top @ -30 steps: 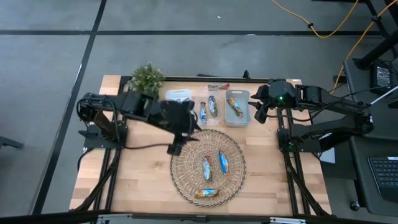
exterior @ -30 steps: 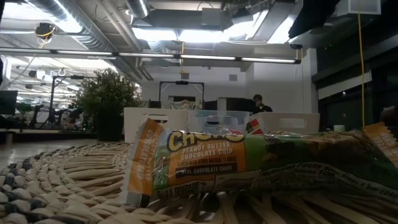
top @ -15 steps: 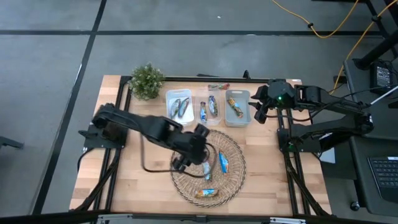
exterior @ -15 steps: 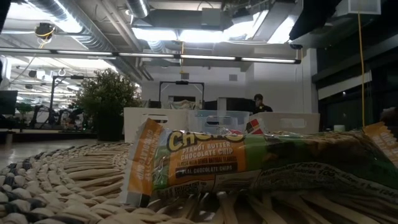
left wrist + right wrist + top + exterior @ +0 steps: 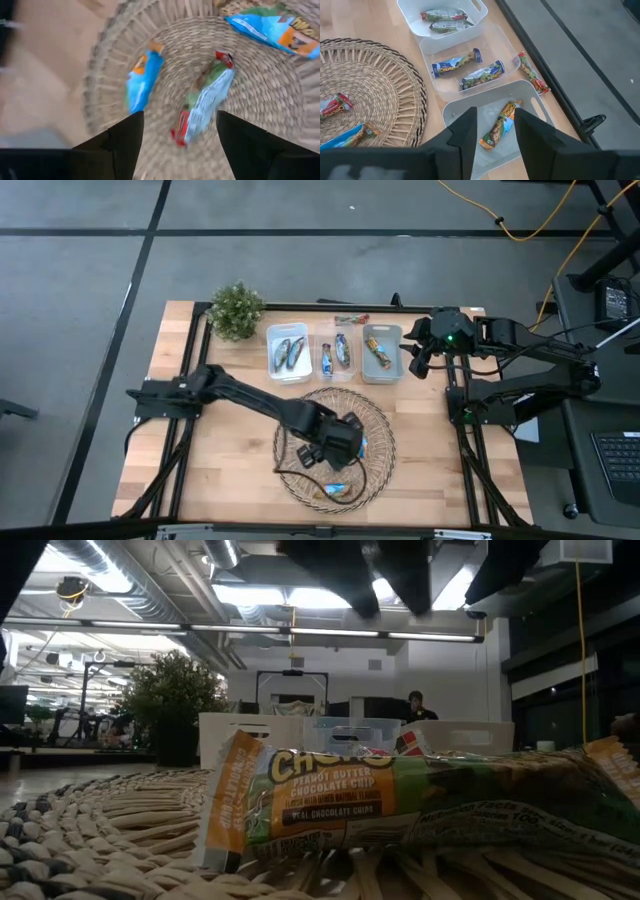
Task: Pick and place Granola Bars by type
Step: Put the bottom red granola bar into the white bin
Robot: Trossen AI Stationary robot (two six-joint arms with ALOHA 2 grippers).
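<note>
Only the low view makes the wrapper legible: a green granola bar (image 5: 400,805) on the wicker tray (image 5: 90,830) reads "Peanut Butter Chocolate Chip". The left end effector (image 5: 175,131) hangs spread above a red-ended bar (image 5: 202,102). The right end effector (image 5: 495,122), spread, hovers beside the bins (image 5: 485,107).

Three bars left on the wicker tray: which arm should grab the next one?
Left. The left gripper hangs open over the wicker tray, right above a green-and-red bar. The right gripper waits open beside the bins, off the tray.
</note>
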